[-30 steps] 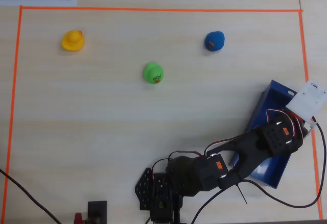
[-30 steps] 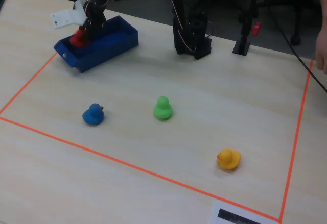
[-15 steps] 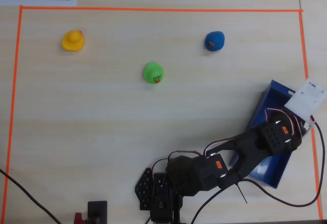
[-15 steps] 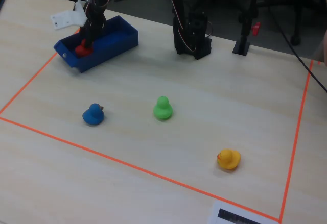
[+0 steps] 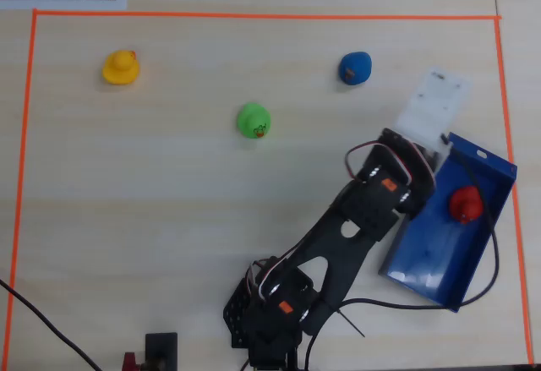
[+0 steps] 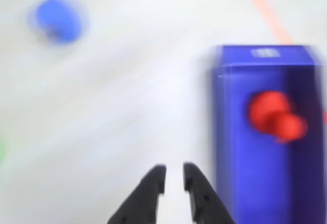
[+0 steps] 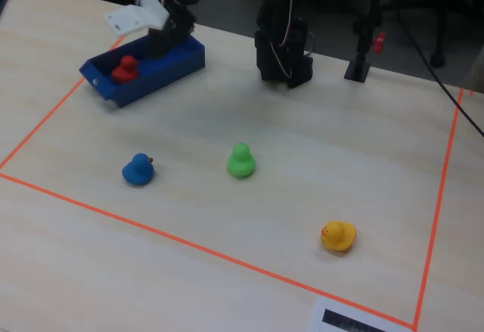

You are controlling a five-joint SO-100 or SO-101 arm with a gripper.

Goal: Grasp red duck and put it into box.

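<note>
The red duck [image 5: 464, 204] lies inside the dark blue box [image 5: 425, 263], free of any grip. The wrist view shows the duck [image 6: 276, 116] to the right, in the box [image 6: 240, 132]. It also sits in the box [image 7: 168, 69] in the fixed view, as a small red shape [image 7: 125, 68]. My gripper [image 6: 173, 175] hovers over bare table just left of the box. Its black fingertips stand a narrow gap apart with nothing between them. In the overhead view a white plate [image 5: 434, 104] on the wrist hides the fingers.
A blue duck [image 5: 355, 68], a green duck [image 5: 254, 121] and a yellow duck [image 5: 120, 67] stand on the pale wooden table inside an orange tape border [image 5: 254, 15]. The arm's base [image 5: 270, 320] is at the near edge, and a cable [image 5: 490, 253] loops over the box.
The arm has swung off the box toward the table's middle. The red duck, held low in the box before, now lies there alone.
</note>
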